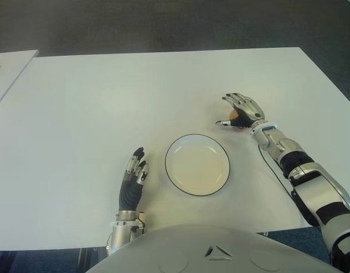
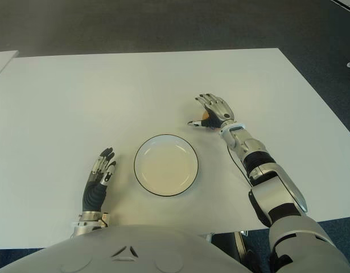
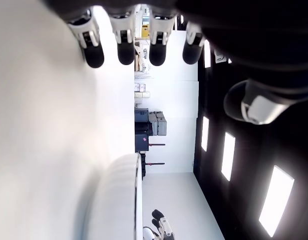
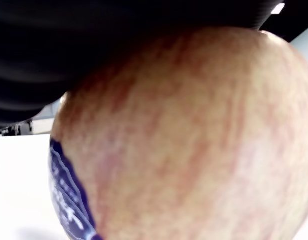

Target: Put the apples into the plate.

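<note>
A reddish-yellow apple (image 1: pixel 235 118) with a blue sticker (image 4: pixel 68 200) sits on the white table (image 1: pixel 95 102), up and to the right of the plate. My right hand (image 1: pixel 238 111) lies over it, palm against the fruit, fingers still spread past it and thumb out to the left. The apple fills the right wrist view. A white plate (image 1: pixel 169 151) with a dark rim stands near the table's front centre with nothing in it. My left hand (image 1: pixel 135 176) shows just left of the plate, fingers (image 3: pixel 126 50) straight and holding nothing.
A second white table (image 1: pixel 9 63) shows at the far left edge. Dark floor (image 1: pixel 175 23) lies beyond the table's far edge. A thin black cable (image 1: pixel 277 176) runs along my right forearm over the table.
</note>
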